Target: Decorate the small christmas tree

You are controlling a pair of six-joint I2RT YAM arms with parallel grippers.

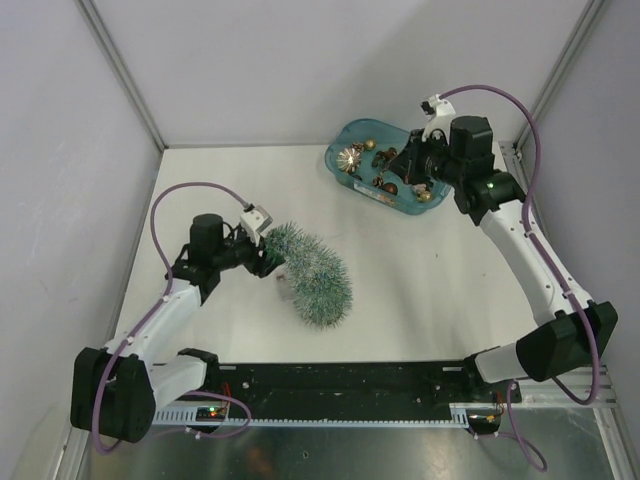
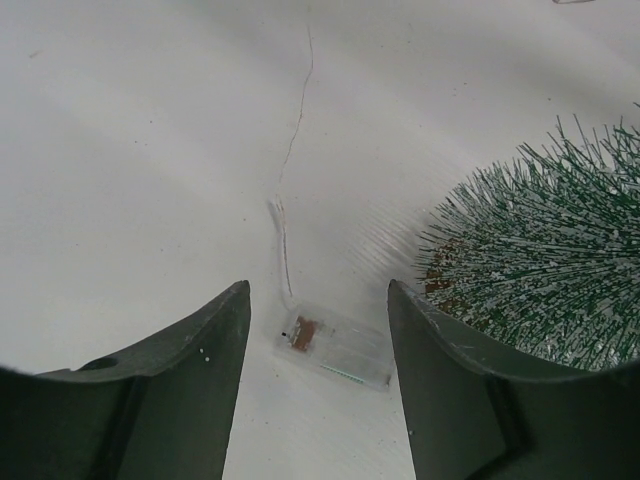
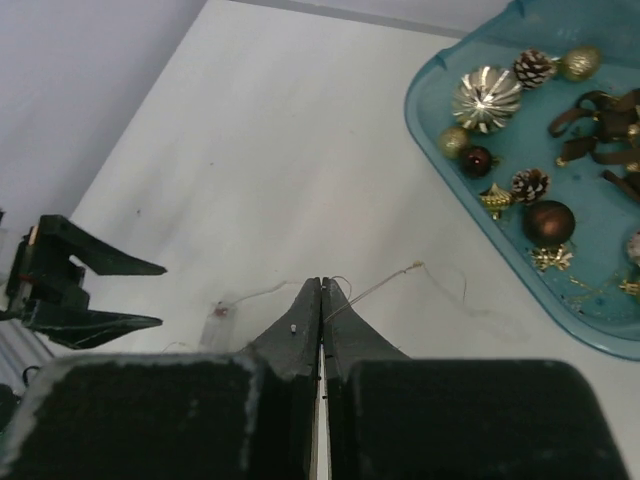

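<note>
My left gripper [image 2: 315,295] sits apart left of the table's middle, straddling the battery box [image 2: 335,350]; small christmas tree [image 1: 315,275] just beside, apparently on its side; right gripper [image 3: 322,288] pinches the light wire [image 3: 375,285] by the far-right tray [image 1: 333,160]; risk: tugging snags bristles and drags the tree.

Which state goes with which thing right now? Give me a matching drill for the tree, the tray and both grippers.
Things:
1 small christmas tree
2 teal tray
3 left gripper
4 right gripper

States:
A fingers pressed together, a thin wire running from the tips
B holds ornaments
C fingers apart over a clear battery box
D frosted green bristles

Pairs: 1-D, 2-B, 3-C, 4-A
</note>
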